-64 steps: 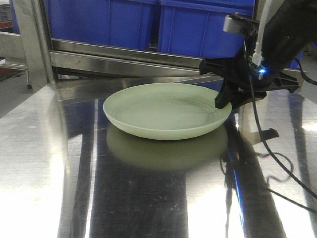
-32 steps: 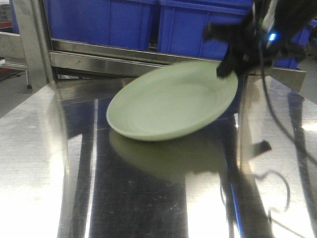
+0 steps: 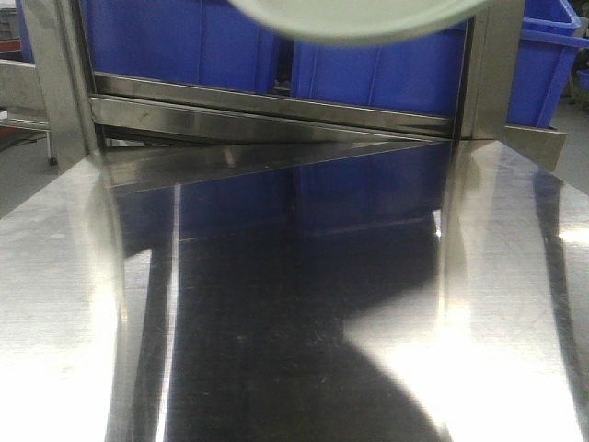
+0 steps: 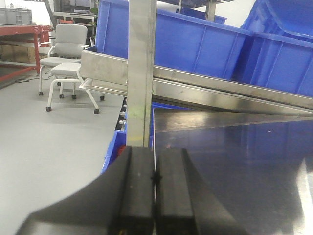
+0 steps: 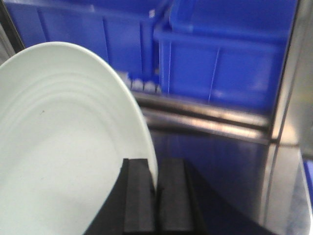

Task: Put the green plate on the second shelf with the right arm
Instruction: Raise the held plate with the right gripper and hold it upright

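The green plate [image 5: 63, 147] was held by its rim between the two black pads of the right gripper [image 5: 156, 181], which were closed on the edge with only the thin rim between them. The plate was tilted, and its pale inner face, marked by faint concentric rings, was turned toward the right wrist camera. In the front view only the lower arc of the green plate [image 3: 354, 20] could be seen. It was cut off by the top edge of the frame, well above the steel table [image 3: 304, 304] and in front of the blue bins [image 3: 184, 41] stored behind the steel shelf rail [image 3: 276, 101]. The left gripper [image 4: 155, 166] was seen with its pads pressed together and nothing held between them. It was positioned near an upright steel post [image 4: 141, 73], and a grey office chair [image 4: 66, 54] was visible on the floor beyond.
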Robot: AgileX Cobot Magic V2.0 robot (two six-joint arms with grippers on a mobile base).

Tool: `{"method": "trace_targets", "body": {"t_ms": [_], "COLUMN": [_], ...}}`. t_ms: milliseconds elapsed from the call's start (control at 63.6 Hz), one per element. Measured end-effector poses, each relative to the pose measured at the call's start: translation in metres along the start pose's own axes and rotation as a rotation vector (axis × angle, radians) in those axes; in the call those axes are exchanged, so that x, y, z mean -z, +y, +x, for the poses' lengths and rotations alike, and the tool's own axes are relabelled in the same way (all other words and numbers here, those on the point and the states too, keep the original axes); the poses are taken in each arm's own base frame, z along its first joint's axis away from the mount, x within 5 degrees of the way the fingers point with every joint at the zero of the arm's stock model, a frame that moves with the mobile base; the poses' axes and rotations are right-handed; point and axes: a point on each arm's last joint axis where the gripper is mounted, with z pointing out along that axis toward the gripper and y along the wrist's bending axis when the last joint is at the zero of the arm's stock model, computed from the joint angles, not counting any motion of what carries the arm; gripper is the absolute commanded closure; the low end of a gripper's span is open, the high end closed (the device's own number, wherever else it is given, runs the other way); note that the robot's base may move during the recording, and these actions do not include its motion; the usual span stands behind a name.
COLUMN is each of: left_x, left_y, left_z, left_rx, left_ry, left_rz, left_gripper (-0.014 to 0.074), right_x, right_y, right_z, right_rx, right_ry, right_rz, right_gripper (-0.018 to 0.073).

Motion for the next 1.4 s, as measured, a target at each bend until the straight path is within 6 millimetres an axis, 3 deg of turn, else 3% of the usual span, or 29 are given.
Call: {"method": "trace_targets", "body": {"t_ms": [220,660,817,1084,1398], "left_x": [0.000,0.000,0.000,0.000,0.000], "left_y": [0.000,0.000,0.000,0.000,0.000], "left_z": [0.000,0.000,0.000,0.000,0.000], "left_rx": [0.000,0.000,0.000,0.000,0.000], "left_ry": [0.000,0.000,0.000,0.000,0.000], "left_rz": [0.000,0.000,0.000,0.000,0.000], "left_gripper": [0.0465,0.0465,0.0465,0.0465,0.0465], "right_x": [0.063,0.155,0.164,0.149,0.145], "right_y": [-0.003,-0.015,-0.018,-0.033,-0.039], "right_z": [0.012,0.016,0.034,0.073,0.087], "right_rx": [0.138,0.256,0.253,0.205,0.198], "right_ry": [-0.137,-0.208,-0.203,-0.264,-0.308], "right_rz": [-0.002,0.169,0.201,0.240,0.265], "right_gripper": [0.0529,0.0529,0.0529,0.0529,0.0529]}}
